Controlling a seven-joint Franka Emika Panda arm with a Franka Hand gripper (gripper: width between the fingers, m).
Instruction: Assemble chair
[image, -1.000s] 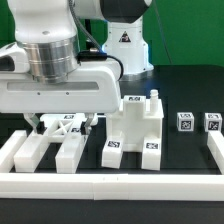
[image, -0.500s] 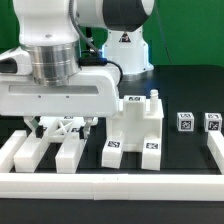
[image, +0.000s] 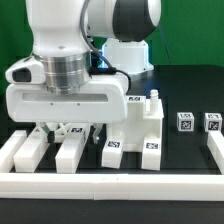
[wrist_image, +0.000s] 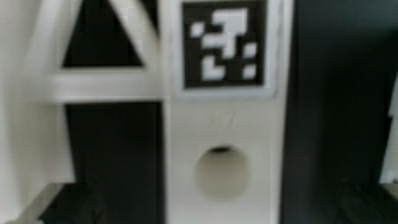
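Exterior view: the robot arm (image: 70, 60) hangs low over the chair's flat pieces (image: 70, 152) at the exterior view's left, its gripper (image: 68, 131) spread fully wide and empty, apparently straddling 1 to grasp it. The upright block (image: 138, 128) stands just beside; 2 tagged cubes (image: 183, 122) sit well apart

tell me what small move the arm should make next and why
Probably ease straight down a little with the jaws open. The gripper hangs open, low over the loose white pieces at the exterior view's left. The wrist view shows a tagged white piece with an oval hole close beneath it, nothing gripped yet.
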